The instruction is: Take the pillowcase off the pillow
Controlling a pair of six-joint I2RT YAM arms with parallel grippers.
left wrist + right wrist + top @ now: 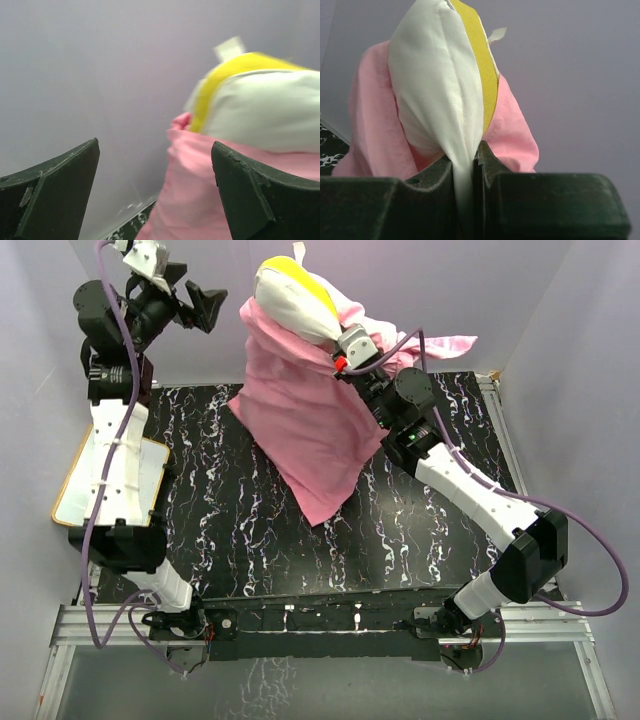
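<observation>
The white pillow (290, 302) with its yellow band (305, 282) is lifted at the back of the table, its top end bare. The pink pillowcase (305, 415) hangs from it down onto the black marbled table (220, 530). My right gripper (345, 350) is shut on the pillow, a pinch of white fabric (462, 170) squeezed between its fingers, with the pillowcase (372, 130) bunched behind. My left gripper (197, 302) is raised at the back left, open and empty, apart from the cloth. In the left wrist view the pillow (265, 112) and the pillowcase (190, 200) lie ahead to the right.
A white board with a yellow frame (150, 480) lies at the table's left edge, partly under my left arm. Grey walls close in the back and sides. A metal rail (320, 625) runs along the near edge by the arm bases.
</observation>
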